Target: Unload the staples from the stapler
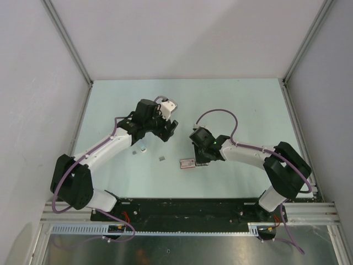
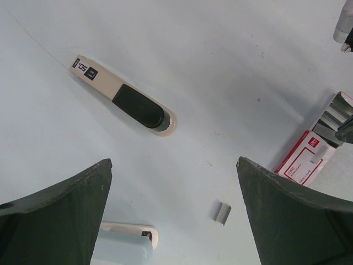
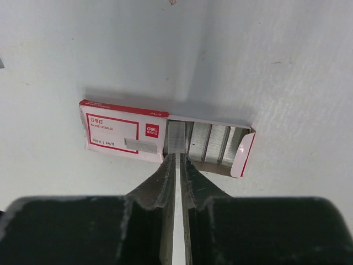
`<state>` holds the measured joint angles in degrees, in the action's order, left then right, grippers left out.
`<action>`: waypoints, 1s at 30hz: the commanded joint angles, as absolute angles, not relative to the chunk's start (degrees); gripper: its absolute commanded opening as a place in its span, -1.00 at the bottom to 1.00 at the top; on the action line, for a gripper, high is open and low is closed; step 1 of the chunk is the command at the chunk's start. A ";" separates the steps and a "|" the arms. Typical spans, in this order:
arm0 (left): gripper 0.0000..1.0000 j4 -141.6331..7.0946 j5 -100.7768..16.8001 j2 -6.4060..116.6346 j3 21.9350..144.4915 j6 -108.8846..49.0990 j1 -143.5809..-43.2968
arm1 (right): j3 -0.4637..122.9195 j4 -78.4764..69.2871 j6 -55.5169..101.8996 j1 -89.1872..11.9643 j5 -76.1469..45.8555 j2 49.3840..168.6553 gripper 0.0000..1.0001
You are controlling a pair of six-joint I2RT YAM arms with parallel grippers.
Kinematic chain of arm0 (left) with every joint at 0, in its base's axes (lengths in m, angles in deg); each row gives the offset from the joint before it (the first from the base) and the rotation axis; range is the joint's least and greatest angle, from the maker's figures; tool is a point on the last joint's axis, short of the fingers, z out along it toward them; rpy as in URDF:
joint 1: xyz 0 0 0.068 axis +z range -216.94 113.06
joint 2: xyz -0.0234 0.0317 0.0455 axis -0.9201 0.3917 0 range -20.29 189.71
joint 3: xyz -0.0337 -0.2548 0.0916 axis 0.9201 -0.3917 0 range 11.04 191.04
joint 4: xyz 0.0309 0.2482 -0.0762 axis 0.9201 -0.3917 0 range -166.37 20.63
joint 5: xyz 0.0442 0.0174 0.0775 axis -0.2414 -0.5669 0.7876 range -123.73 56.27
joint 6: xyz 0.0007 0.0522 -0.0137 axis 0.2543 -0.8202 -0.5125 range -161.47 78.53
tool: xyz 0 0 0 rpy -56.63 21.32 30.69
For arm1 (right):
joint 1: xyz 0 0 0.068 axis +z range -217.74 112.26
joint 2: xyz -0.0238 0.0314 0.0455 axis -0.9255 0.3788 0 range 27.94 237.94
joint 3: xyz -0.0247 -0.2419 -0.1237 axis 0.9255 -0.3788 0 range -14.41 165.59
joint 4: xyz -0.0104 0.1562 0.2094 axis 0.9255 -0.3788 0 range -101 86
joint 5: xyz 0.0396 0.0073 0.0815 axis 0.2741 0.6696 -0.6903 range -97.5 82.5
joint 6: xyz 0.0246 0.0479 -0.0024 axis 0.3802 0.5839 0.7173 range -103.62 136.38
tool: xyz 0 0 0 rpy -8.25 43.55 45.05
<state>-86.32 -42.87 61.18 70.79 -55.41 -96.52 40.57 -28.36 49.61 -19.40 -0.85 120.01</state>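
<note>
Hovering with its jaws spread wide, the left gripper [image 2: 174, 162] had a loose strip of staples [image 2: 222, 212] on the table [image 2: 231, 66] close beside one finger. The stapler [image 2: 124, 98] lay beyond its tips, long axis running diagonally. Off to the right, the right gripper [image 3: 175, 158], narrowed to a slit, touched the open end of the staple box [image 3: 124, 132]; whether it pinched a strip could not be told. By my judgement the left arm was nearer the stapler.
</note>
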 commanded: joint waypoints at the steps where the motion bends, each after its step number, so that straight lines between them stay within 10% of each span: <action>1: 0.99 -85.57 -44.05 59.32 70.71 -55.97 -96.21 | 42.59 -27.89 49.25 -18.86 -0.84 120.41 -0.82; 30: 0.99 -85.83 -45.83 60.50 70.77 -56.35 -96.29 | 42.56 -25.35 49.17 -21.28 -6.67 117.60 -0.94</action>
